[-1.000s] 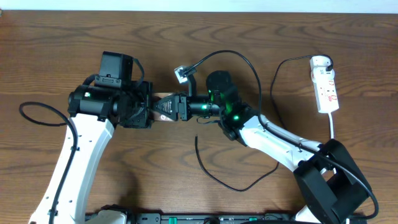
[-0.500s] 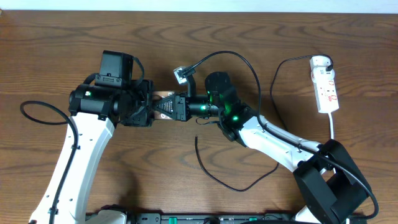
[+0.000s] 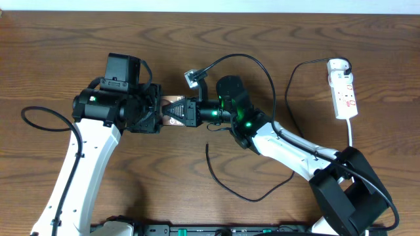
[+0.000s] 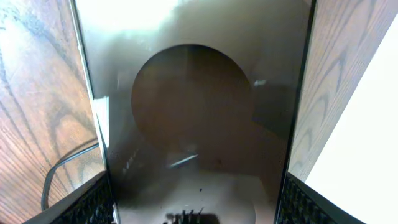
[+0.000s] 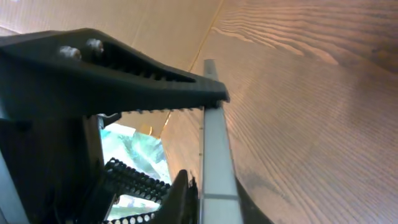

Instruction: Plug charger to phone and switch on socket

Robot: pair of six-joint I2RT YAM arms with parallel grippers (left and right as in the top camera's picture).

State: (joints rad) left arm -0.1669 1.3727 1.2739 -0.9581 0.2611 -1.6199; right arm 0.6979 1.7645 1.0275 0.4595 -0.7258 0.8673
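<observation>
My left gripper (image 3: 156, 113) is clamped on the phone (image 4: 198, 124), which fills the gap between its fingers (image 4: 93, 200). It is a glossy dark-brown slab with a round mark, washed by glare. From the opposite end my right gripper (image 3: 185, 113) looks pinched on the phone's thin edge, though that wrist view is cramped, so I won't swear to it. I judge we're passing the phone from the left gripper to the right; plugging hasn't begun. The charger (image 3: 249, 196) lies slack on the table (image 3: 52, 52) below the right fingers, its tip (image 3: 207, 145) well apart from them. Next, the left gripper must let go and leave the phone to the right. The socket (image 3: 344, 92) sits far right, untouched.
</observation>
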